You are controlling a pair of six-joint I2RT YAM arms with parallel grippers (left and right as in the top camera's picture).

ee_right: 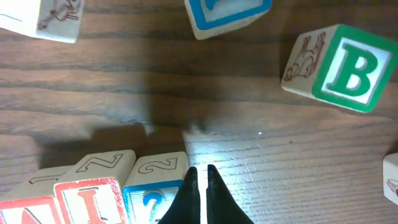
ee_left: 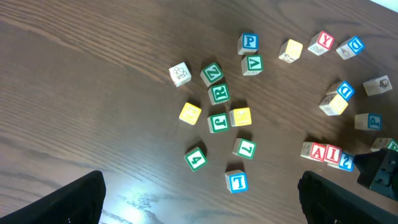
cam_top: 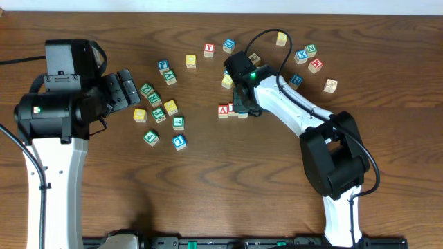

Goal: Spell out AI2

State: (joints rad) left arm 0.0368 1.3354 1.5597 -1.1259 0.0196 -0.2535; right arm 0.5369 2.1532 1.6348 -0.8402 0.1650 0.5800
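Three blocks stand in a row at mid-table: a red A (cam_top: 223,110), a red I (cam_top: 232,108) and a blue 2 (ee_left: 346,162). The left wrist view shows the A (ee_left: 318,150) and I (ee_left: 333,154) too. My right gripper (cam_top: 244,106) is shut and empty. In the right wrist view its tips (ee_right: 200,169) rest right beside the blue 2 (ee_right: 152,186), which touches the I (ee_right: 93,199). My left gripper (cam_top: 128,86) is open and empty, held above the table (ee_left: 211,205) at the left.
Several loose letter blocks lie left of centre, among them a blue L (ee_left: 237,182), a green 4 (ee_left: 196,158) and a green R (ee_left: 219,93). More blocks sit behind the row, including a green B (ee_right: 348,68) and a red Y (cam_top: 208,50).
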